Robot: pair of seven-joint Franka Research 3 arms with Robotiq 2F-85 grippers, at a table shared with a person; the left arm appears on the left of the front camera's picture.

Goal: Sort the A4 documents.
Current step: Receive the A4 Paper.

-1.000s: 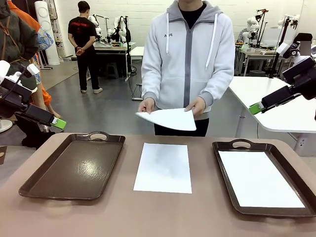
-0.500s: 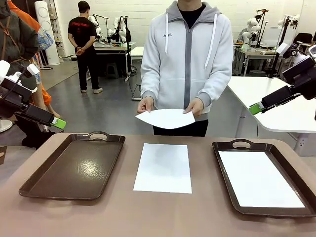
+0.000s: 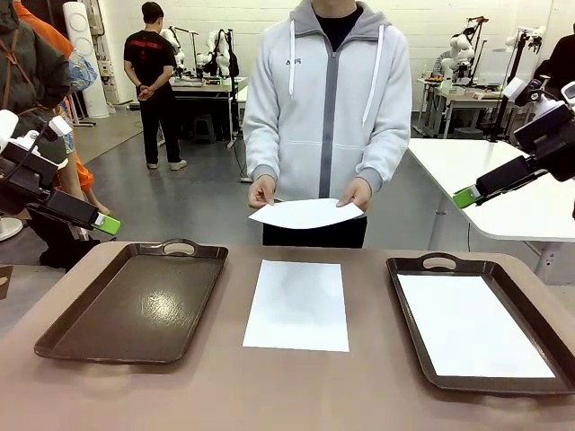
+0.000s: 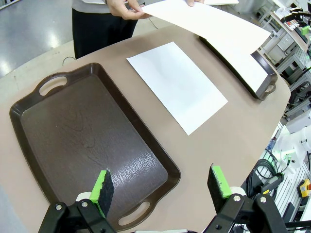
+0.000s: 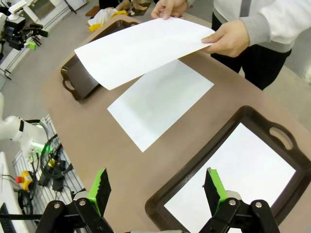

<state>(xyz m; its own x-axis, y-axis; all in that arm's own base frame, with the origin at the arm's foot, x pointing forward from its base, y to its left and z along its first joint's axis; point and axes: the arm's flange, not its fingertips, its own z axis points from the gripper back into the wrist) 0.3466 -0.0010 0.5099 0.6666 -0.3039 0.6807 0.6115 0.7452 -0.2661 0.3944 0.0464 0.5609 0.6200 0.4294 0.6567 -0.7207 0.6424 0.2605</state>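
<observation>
One white A4 sheet (image 3: 297, 303) (image 4: 177, 84) (image 5: 159, 103) lies flat on the table between two dark brown trays. Another sheet (image 3: 472, 325) (image 5: 240, 180) rests inside the right tray (image 3: 410, 296). The person at the far side holds a third sheet (image 3: 307, 214) (image 4: 209, 24) (image 5: 140, 47) in both hands above the table's far edge. The left tray (image 3: 137, 301) (image 4: 82, 145) holds nothing. My left gripper (image 3: 106, 224) (image 4: 160, 182) hovers open off the table's left side. High at the right, my right gripper (image 3: 464, 197) (image 5: 156, 189) also stands open. Both are far from the sheets.
A white table (image 3: 503, 189) stands behind at the right. The brown tabletop (image 3: 296, 386) has bare room in front of the trays. Other people and benches stand in the background at the left.
The person has lowered and levelled the held sheet slightly and shifted a little to the left. Both arms have stayed still.
</observation>
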